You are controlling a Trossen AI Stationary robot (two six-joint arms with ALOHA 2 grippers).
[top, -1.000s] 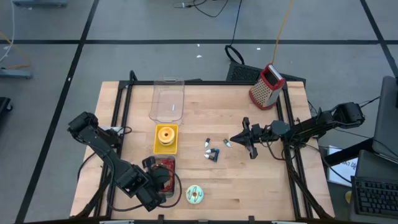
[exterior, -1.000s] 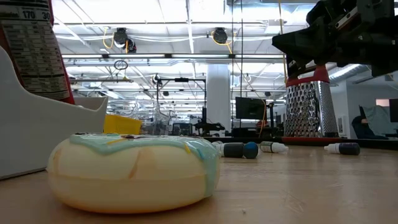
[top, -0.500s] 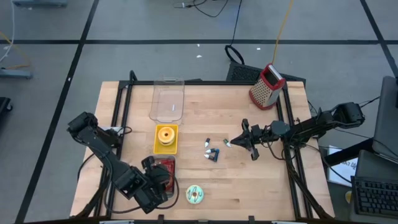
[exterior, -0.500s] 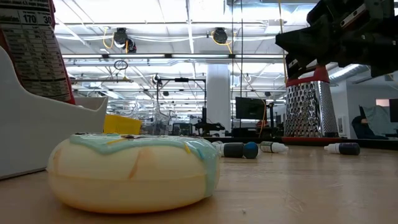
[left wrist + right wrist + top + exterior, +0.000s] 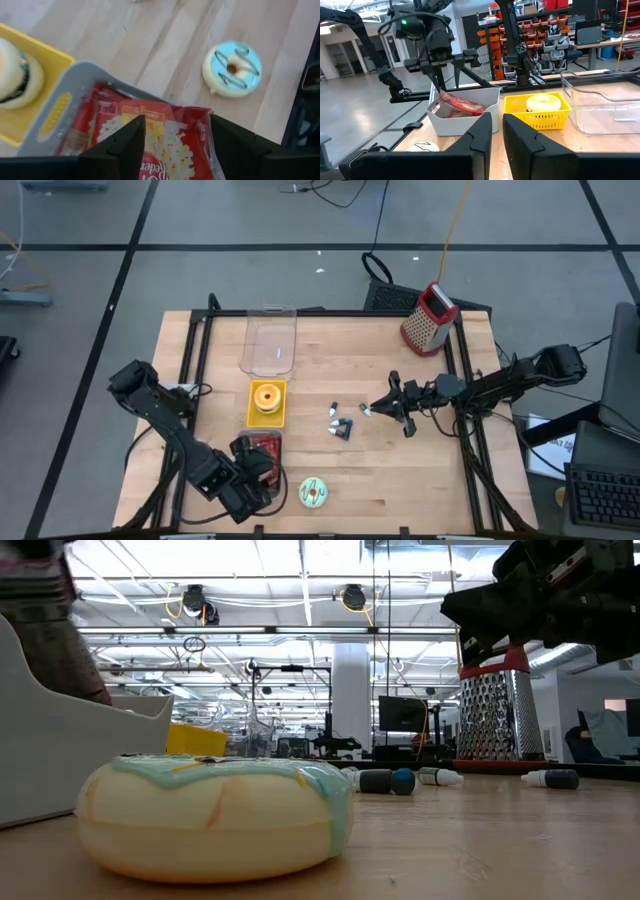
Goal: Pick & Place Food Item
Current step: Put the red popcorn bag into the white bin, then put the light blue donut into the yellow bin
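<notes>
Red snack bag [image 5: 40, 615] blurred, cut off

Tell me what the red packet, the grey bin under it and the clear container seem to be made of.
Red packet: looks like glossy plastic film, creased and printed. Grey bin: seems matte moulded plastic, opaque with thin walls. Clear container: transparent, probably rigid plastic, though glass cannot be ruled out by look alone.

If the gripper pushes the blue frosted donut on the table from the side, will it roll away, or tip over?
The blue frosted donut lies flat on the table, wide and low, so it would probably slide rather than roll or tip. Its rounded, smooth sides suggest fingers might slip off. It looks like a light toy, though weight cannot be confirmed.
</notes>
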